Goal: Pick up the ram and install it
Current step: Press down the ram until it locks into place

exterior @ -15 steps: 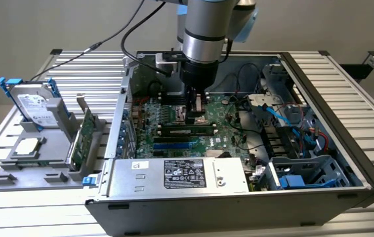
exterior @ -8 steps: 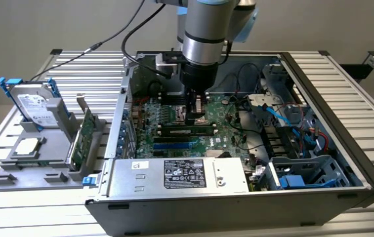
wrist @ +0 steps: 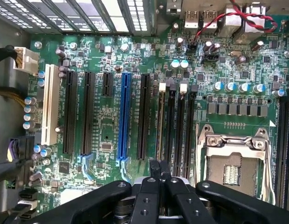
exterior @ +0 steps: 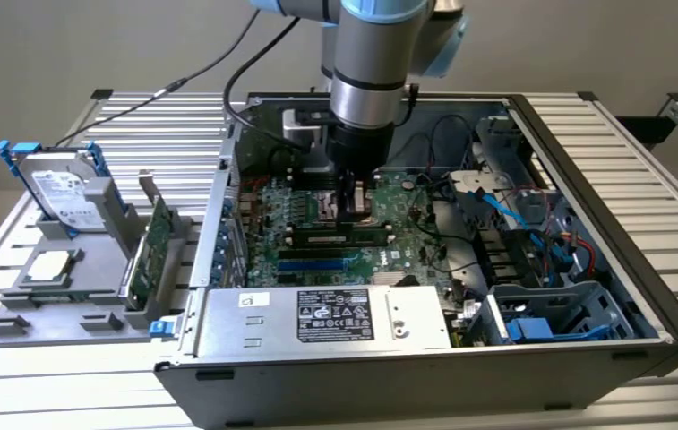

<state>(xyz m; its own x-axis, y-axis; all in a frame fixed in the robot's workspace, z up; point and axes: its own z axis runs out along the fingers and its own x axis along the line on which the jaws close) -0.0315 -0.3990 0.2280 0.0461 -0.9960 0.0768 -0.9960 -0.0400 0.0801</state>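
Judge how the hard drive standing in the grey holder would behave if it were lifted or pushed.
The hard drive looks like a rigid metal-cased block, so probably stiff and heavy for its size. It stands on edge in the grey holder, so a push near its top might tip it.

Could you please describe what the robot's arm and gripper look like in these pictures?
The arm is a round silver-grey tube with light blue caps at its joints and a dark band near the wrist. Black cables trail off behind it toward the exterior view's left. The gripper is matte black, with slim fingers and jointed linkage bars fastened by round silver pins.
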